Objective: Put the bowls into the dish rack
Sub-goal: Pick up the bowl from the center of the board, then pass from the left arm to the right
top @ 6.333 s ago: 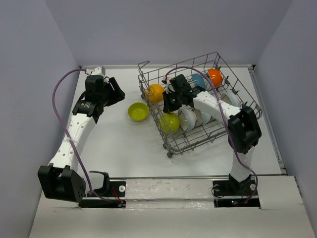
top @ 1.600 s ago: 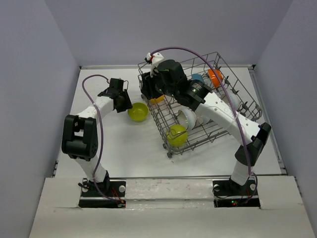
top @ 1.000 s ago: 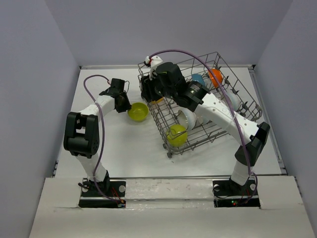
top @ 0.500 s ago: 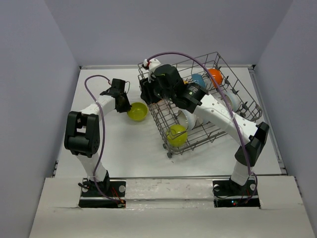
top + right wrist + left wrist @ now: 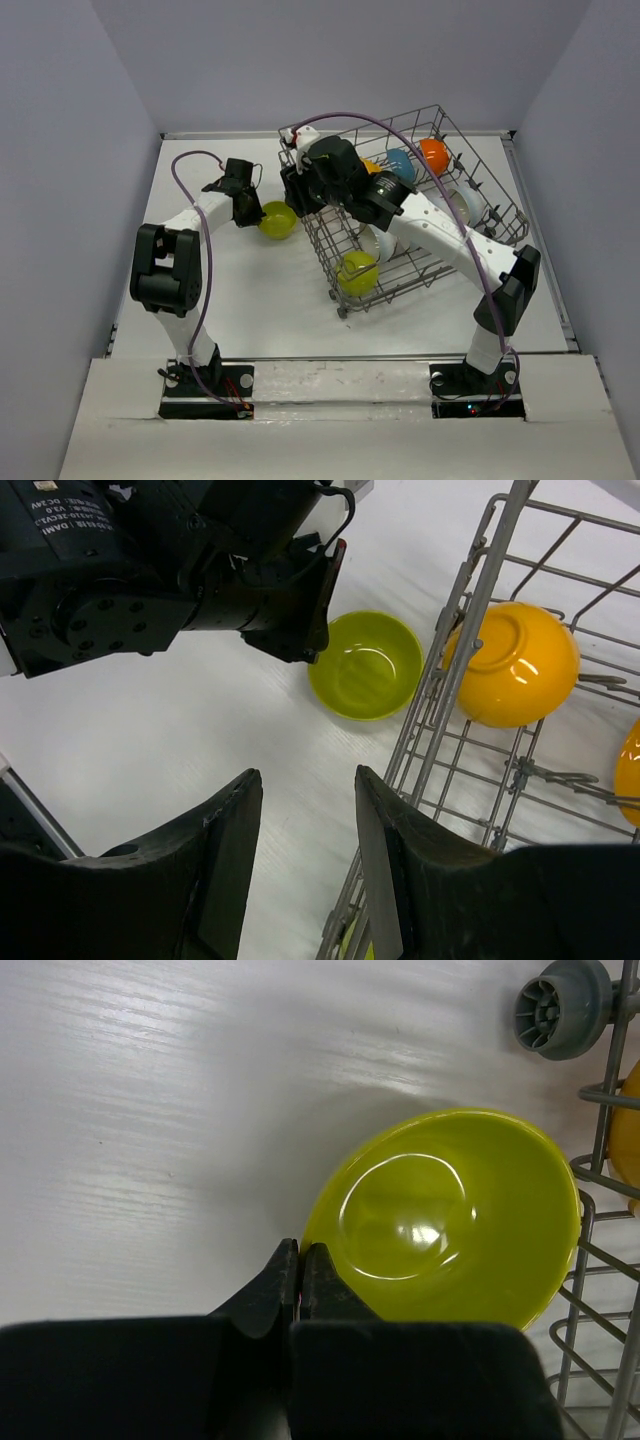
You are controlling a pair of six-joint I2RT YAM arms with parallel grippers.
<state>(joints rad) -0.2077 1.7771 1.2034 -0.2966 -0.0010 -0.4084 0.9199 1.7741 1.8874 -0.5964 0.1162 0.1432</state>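
The left fingers have just closed, pinching the rim of the lime bowl on the table beside the dish rack; it looks ready to lift; beyond, the right fingers hover apart, empty.

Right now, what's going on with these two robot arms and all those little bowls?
The left gripper is pinched shut on the rim of a small round lime green bowl, just outside the large grey wire dish rack. The right gripper hovers open and empty above the rack's edge. An orange bowl and a blue bowl already sit inside, among others.
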